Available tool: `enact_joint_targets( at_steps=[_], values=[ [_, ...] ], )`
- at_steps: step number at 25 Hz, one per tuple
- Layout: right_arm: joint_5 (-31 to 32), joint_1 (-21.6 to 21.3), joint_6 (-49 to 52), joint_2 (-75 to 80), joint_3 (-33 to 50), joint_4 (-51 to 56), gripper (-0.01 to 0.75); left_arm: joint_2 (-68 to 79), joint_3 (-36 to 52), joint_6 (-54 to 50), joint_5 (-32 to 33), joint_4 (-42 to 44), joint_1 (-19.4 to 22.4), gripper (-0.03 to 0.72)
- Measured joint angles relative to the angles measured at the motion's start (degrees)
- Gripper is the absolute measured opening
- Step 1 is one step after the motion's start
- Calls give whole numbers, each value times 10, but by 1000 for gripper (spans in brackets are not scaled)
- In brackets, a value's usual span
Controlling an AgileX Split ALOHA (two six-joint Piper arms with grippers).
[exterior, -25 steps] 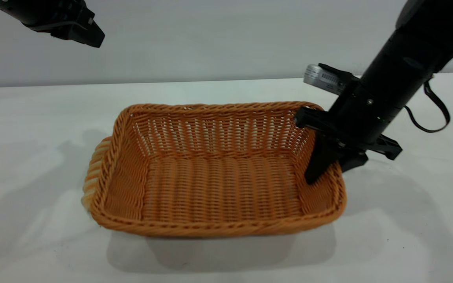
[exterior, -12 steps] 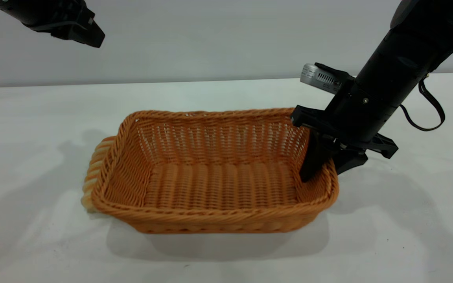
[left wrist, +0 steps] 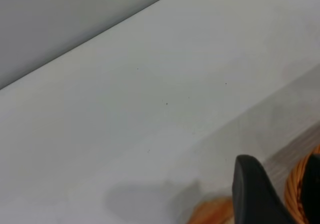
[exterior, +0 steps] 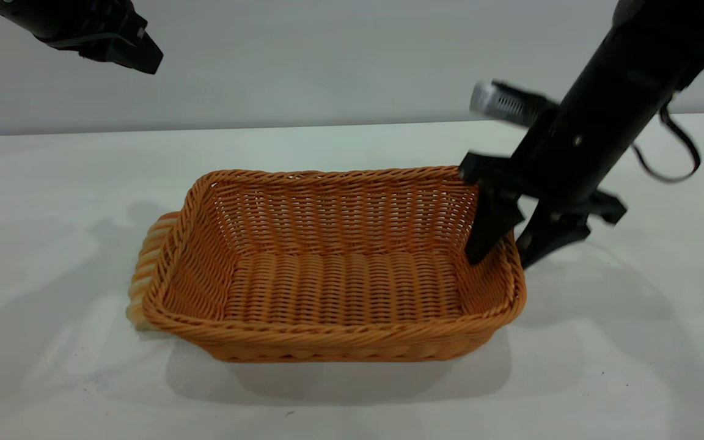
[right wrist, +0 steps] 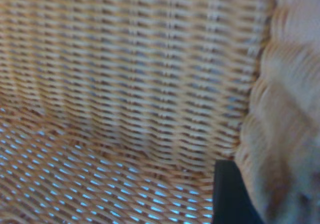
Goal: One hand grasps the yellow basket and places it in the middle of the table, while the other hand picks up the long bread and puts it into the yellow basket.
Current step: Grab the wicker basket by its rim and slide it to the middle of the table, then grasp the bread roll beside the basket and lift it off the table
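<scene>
The yellow basket (exterior: 340, 287) sits flat on the table (exterior: 352, 143), mid-table, with nothing inside. The long bread (exterior: 144, 269) lies on the table against the basket's left outer wall, mostly hidden by it. My right gripper (exterior: 500, 263) is open and straddles the basket's right rim, one finger inside and one outside. The right wrist view shows one finger (right wrist: 230, 194) against the inner weave (right wrist: 130, 83). My left gripper (exterior: 138, 52) hangs high at the far left, open and holding nothing. Its wrist view shows a finger (left wrist: 255, 194) above the basket rim (left wrist: 299, 184).
White tabletop stretches to the left, right and front of the basket. A grey wall runs along the back edge. A loose black cable (exterior: 676, 162) hangs from the right arm above the table.
The basket came down from a tilted, lifted pose and now rests flat. The right gripper has risen a little along the rim and its fingers have spread. The left arm has not moved.
</scene>
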Motion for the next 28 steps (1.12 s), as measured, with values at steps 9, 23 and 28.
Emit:
enact_joint_targets(
  at_steps=[9,23,28],
  values=[
    [23,-82,16,-104,0,-80,466,0,0,0,1,0,0,290],
    [82,-99,37,-476,23,-279,385,0,0,0,2,0,0,288],
    [99,-99,43,-616,123,-297,384,0,0,-3,2,-1,0,288]
  ],
)
